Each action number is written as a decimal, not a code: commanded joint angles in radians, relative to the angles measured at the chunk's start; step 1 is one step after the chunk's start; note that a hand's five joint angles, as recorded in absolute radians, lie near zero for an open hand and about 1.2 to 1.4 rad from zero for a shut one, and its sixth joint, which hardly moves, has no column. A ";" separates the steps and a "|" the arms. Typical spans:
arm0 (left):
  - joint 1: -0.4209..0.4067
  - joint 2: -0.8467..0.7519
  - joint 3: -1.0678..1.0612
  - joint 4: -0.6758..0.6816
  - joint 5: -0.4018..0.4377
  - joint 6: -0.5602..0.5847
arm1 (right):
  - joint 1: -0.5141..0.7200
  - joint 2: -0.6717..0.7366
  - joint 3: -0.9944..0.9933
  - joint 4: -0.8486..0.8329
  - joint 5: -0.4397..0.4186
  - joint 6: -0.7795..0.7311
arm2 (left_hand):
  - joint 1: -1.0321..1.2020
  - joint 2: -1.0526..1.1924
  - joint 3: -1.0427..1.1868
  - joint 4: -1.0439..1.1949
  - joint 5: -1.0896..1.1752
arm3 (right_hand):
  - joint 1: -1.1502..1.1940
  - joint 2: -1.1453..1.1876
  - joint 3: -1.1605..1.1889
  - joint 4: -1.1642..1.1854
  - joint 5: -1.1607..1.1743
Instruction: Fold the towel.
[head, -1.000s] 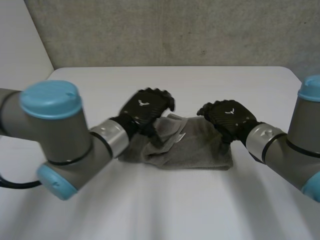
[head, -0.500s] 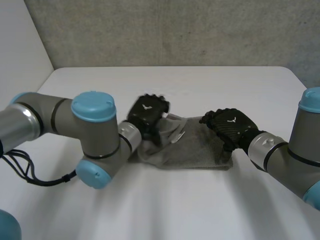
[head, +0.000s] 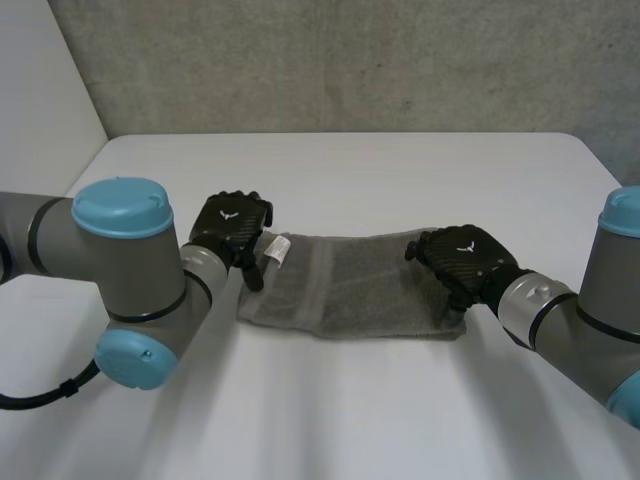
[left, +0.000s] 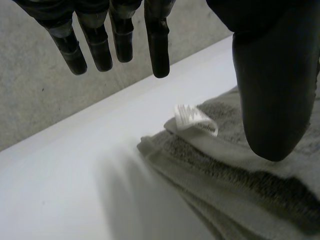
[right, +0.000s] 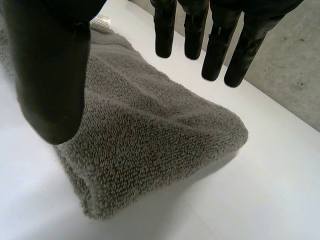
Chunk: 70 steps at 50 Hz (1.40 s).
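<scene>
Under everything, table (head: 400, 160): white, rounded far corners.
Wall (head: 350, 60): grey concrete, just behind the far edge.
Left arm (head: 120, 270): comes in from the left; its elbow blocks the near-left table.
Right arm (head: 580, 320): comes in from the near right.
Towel (head: 350, 290): grey terry, lying flat mid-table as a long folded strip running left-right. Left wrist view shows stacked layers at the left end (left: 240, 165); right wrist view shows a rounded, thick right end (right: 150, 140).
Left hand (head: 232, 222): at the towel's far-left corner. Fingers straight and spread away from the thumb (left: 272, 85), gripping nothing. Thumb over the cloth; contact unclear.
Right hand (head: 462, 258): over the towel's right end, hiding the far-right corner in the head view. Fingers straight, thumb (right: 50, 65) wide apart, nothing clamped; contact unclear.
Tag (head: 275, 250): small white label at the far-left corner, just beside the left thumb (left: 192, 117).
</scene>
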 joint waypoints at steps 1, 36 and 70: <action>-0.026 0.049 -0.006 0.002 0.000 0.000 | -0.054 0.001 0.054 -0.045 -0.027 -0.013 | 0.028 0.028 0.024 0.026 0.005 | 0.118 0.114 0.113 0.116 0.105; -0.022 0.084 -0.016 0.004 0.091 -0.011 | -0.195 -0.034 0.166 -0.049 -0.067 -0.097 | 0.030 0.030 0.026 0.028 0.007 | 1.036 1.032 1.031 1.034 1.024; 0.001 0.126 -0.092 0.016 0.100 -0.022 | -0.318 -0.079 0.243 -0.053 -0.180 -0.085 | 0.019 0.019 0.015 0.017 -0.004 | 0.385 0.382 0.380 0.383 0.373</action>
